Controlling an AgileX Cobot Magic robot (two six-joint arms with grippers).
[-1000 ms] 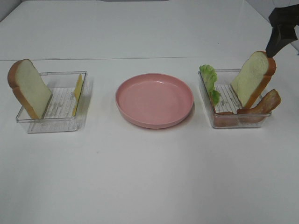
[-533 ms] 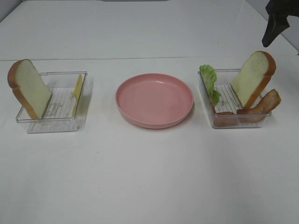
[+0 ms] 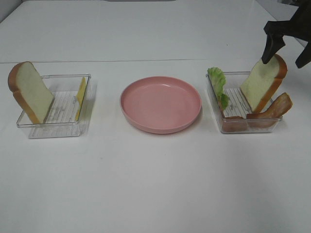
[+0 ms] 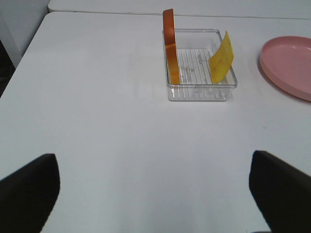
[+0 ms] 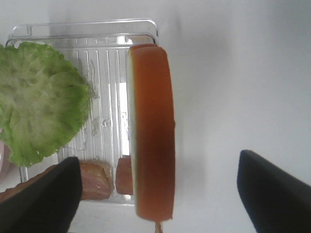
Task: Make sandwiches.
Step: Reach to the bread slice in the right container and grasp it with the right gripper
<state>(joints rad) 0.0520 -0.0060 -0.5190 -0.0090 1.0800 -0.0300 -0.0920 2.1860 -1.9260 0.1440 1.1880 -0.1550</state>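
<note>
R tool (image 3: 283, 62): jaws wide, holding nothing; hangs just above R bread slice (image 3: 262, 85), 1 finger each side of its top crust, not touching, so it looks lined up for a pinch
L tool (image 4: 155, 191): wide open, empty, high over bare counter (image 3: 155, 184), well short of L tray (image 3: 58, 128)
R bread slice: on edge in R tray (image 3: 233, 127), tilted outward, crust up, which leaves room for a top-down grab
Lettuce (image 3: 217, 82): upright at plate-side wall of R tray
Bacon (image 3: 274, 108): strips lean over the tray's front outer corner, just beside the slice
L bread slice (image 3: 30, 92) + cheese (image 3: 80, 97): propped at opposite ends of L tray
Plate (image 3: 160, 104): between the 2 trays, bare; prob the stacking spot
Progress: nothing stacked yet; bread base likely 1st
Risk: lifting the slice may nudge the bacon
</note>
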